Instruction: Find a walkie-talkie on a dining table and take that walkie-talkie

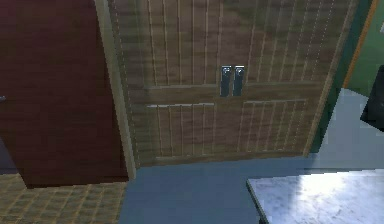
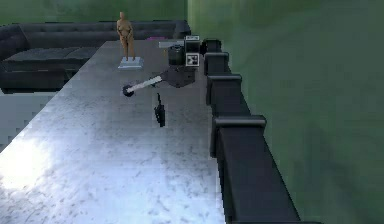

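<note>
Statuette (image 2: 125, 32) beyond fingers (image 2: 146, 83) | walkie-talkie (image 2: 158, 112) near them | chairs (image 2: 236, 135) line table (image 2: 90, 160) edge

A long grey worktop (image 2: 90, 160) runs away up the middle, with a bright glare on its near left part. A row of dark chairs (image 2: 238, 135) lines its right edge, against a green wall (image 2: 310, 80). The tool (image 2: 133, 89) reaches over the far half, its thin fingers (image 2: 148, 83) pointing left above bare surface; it holds nothing. Near it, a little closer, a small black object (image 2: 158, 112) stands upright. A golden figurine (image 2: 125, 35) stands at the far end, and a dark sofa (image 2: 40, 50) sits beyond.
</note>
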Robot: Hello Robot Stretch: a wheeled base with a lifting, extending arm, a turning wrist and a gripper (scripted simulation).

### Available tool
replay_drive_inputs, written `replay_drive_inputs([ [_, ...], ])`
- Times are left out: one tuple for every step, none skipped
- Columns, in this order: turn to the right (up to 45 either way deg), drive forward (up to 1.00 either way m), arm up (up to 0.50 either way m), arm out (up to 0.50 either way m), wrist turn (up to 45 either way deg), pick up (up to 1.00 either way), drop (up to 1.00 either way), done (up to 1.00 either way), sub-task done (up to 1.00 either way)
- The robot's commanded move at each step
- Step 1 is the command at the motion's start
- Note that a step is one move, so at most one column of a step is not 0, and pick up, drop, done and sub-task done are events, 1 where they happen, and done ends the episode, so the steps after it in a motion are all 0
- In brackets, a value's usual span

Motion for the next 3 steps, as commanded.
replay_drive_inputs([
  [0.0,0.00,0.00,0.00,18.0,0.00,0.00,0.00,0.00],
  [0.0,0.00,-0.14,0.00,0.0,0.00,0.00,0.00,0.00],
  [0.0,0.00,0.00,0.00,0.0,1.00,0.00,0.00,0.00],
])
